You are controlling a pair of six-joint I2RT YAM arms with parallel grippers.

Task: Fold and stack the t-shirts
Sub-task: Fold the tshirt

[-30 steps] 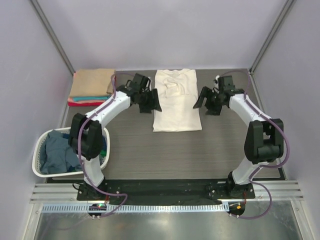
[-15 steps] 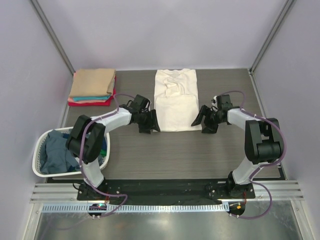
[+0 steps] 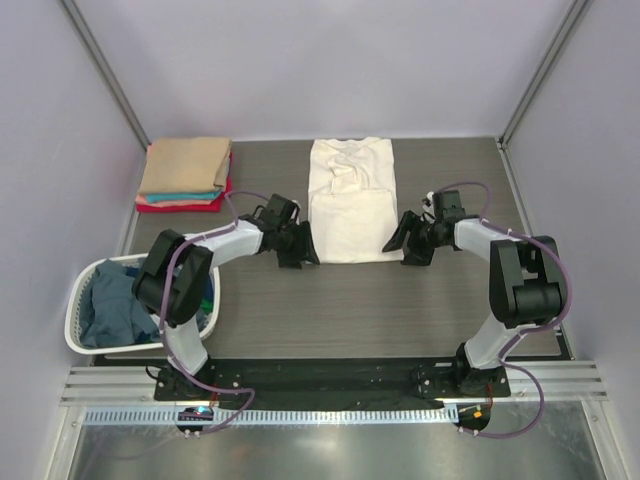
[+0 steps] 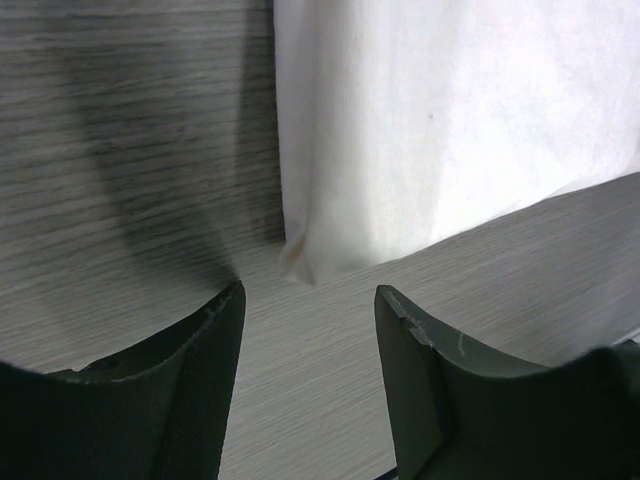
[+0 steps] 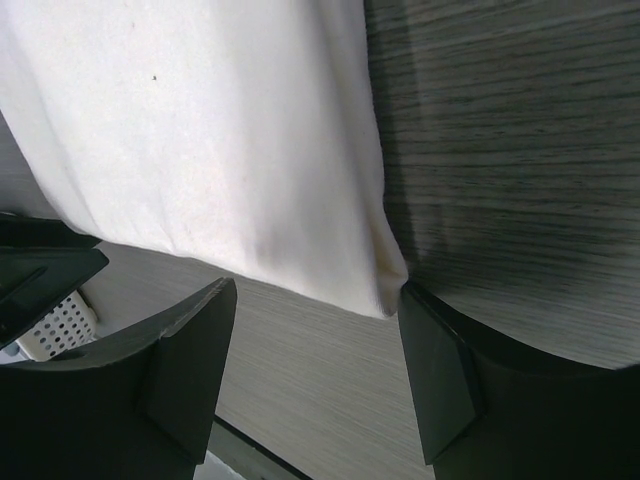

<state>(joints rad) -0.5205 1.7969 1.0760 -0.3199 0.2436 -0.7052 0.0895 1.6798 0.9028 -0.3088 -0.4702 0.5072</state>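
A cream-white t-shirt (image 3: 350,200) lies folded into a long strip at the table's middle back. My left gripper (image 3: 306,250) is open and empty, low at the strip's near left corner (image 4: 300,262). My right gripper (image 3: 398,244) is open and empty at the near right corner (image 5: 385,290), which sits just ahead of my right finger (image 5: 440,370). A stack of folded shirts, tan (image 3: 185,165) over teal and red, lies at the back left. Dusty-blue (image 3: 112,305) and green shirts lie crumpled in the basket.
A white slatted laundry basket (image 3: 82,340) stands at the left near edge. The grey wood-grain table (image 3: 350,310) is bounded by pale walls on three sides. The arm bases sit on a black rail at the near edge.
Both grippers came down from beside the shirt's middle toward me and now sit low at its near corners. In the last half second they barely moved.
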